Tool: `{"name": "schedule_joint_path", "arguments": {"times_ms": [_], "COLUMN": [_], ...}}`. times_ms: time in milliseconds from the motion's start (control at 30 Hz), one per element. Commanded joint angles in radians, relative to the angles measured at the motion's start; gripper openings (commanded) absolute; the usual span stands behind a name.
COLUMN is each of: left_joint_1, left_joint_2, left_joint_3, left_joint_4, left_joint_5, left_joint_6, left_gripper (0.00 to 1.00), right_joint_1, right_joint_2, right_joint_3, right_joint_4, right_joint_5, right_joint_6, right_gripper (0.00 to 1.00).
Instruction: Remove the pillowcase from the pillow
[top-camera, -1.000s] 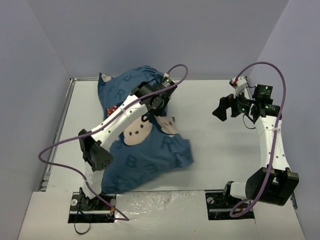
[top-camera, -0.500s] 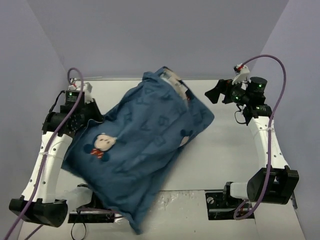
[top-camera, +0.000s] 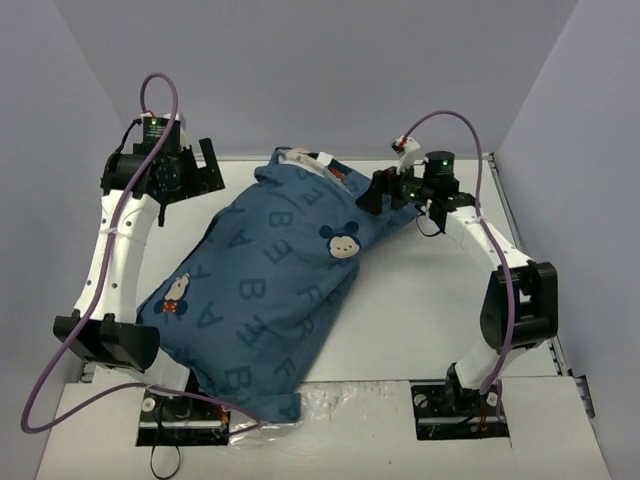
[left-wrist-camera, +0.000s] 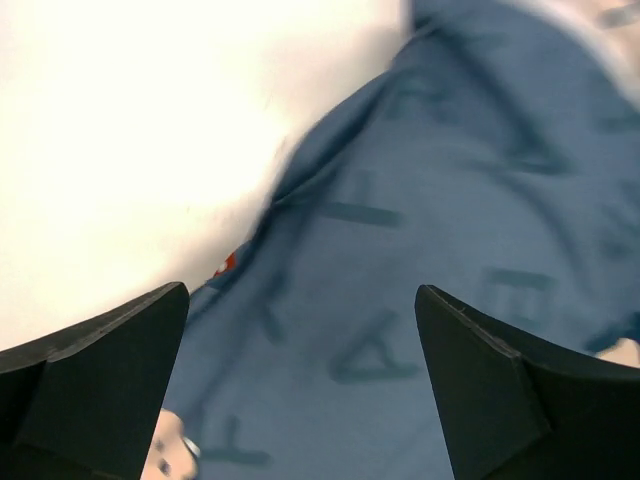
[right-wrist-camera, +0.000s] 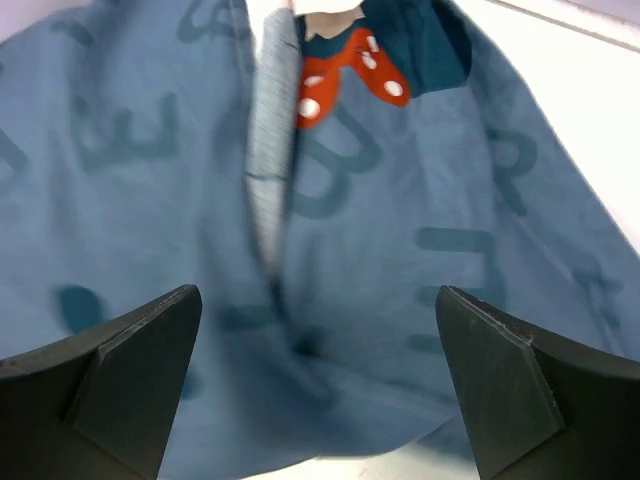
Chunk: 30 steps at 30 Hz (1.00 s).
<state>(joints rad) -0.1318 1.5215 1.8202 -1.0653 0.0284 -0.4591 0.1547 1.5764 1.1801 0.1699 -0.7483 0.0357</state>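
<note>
The dark-blue pillowcase (top-camera: 270, 290) with letters and mouse faces lies flat and diagonal, from the back middle of the table down to the near left edge. No pillow is seen inside it; a pale sliver (top-camera: 305, 158) shows at the far end. My left gripper (top-camera: 205, 168) hangs open at the back left, above and apart from the cloth (left-wrist-camera: 430, 250). My right gripper (top-camera: 380, 192) is open at the case's far right corner. Its fingers (right-wrist-camera: 120, 370) straddle folded cloth (right-wrist-camera: 400, 250) near a red bow (right-wrist-camera: 340, 80) and hold nothing.
Purple walls close in the white table (top-camera: 450, 300) at the back and both sides. A crinkled clear sheet (top-camera: 340, 400) covers the near edge between the arm bases. The case's lower end overhangs that edge by the left base. Purple cables loop off both arms.
My left gripper has let go of the pillowcase and now stands open at the back left. The case has dropped flat and diagonal. My right gripper has moved left to its far corner.
</note>
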Motion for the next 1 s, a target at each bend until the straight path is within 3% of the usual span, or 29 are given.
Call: {"name": "schedule_joint_path", "arguments": {"times_ms": [0, 133, 233, 333, 433, 467, 500, 533, 733, 867, 967], "left_joint_1": [-0.049, -0.162, -0.311, -0.458, -0.535, -0.548, -0.561, -0.565, -0.546, -0.522, -0.520], "left_joint_2": [0.023, 0.060, 0.068, 0.094, 0.137, 0.146, 0.161, 0.166, 0.230, 0.269, 0.273], "left_joint_3": [0.178, 0.268, 0.187, -0.008, -0.074, -0.102, -0.111, -0.117, -0.131, -0.113, -0.104], "left_joint_4": [-0.035, -0.058, -0.051, -0.039, -0.030, -0.027, -0.028, -0.031, -0.076, -0.013, 0.059], "left_joint_5": [-0.064, -0.035, -0.002, -0.057, -0.103, -0.119, -0.142, -0.168, -0.317, -0.288, -0.190], "left_joint_6": [0.068, 0.083, 0.076, 0.054, 0.010, 0.005, 0.005, 0.000, -0.012, 0.026, 0.081], "left_gripper": [0.97, 0.97, 0.94, 0.94, 0.94, 0.94, 0.94, 0.94, 0.94, 0.94, 0.95], "right_joint_1": [0.055, 0.081, 0.103, 0.111, 0.094, 0.086, 0.079, 0.069, 0.077, 0.143, 0.235], "right_joint_2": [0.109, 0.252, 0.309, 0.362, 0.379, 0.370, 0.338, 0.312, -0.099, -0.340, -0.437], "right_joint_3": [0.148, 0.262, 0.326, 0.361, 0.342, 0.319, 0.247, 0.202, -0.222, -0.339, -0.338], "right_joint_4": [0.007, 0.022, 0.028, 0.017, -0.023, -0.038, -0.044, -0.049, -0.131, -0.376, -0.397], "right_joint_5": [0.073, 0.208, 0.249, 0.311, 0.275, 0.250, 0.224, 0.180, 0.012, -0.152, -0.210], "right_joint_6": [-0.143, -0.131, -0.135, -0.102, -0.065, -0.056, -0.050, -0.051, -0.209, -0.415, -0.447], "right_gripper": [1.00, 0.98, 0.97, 0.90, 0.60, 0.45, 0.14, 0.03, 0.00, 0.00, 0.00]}}
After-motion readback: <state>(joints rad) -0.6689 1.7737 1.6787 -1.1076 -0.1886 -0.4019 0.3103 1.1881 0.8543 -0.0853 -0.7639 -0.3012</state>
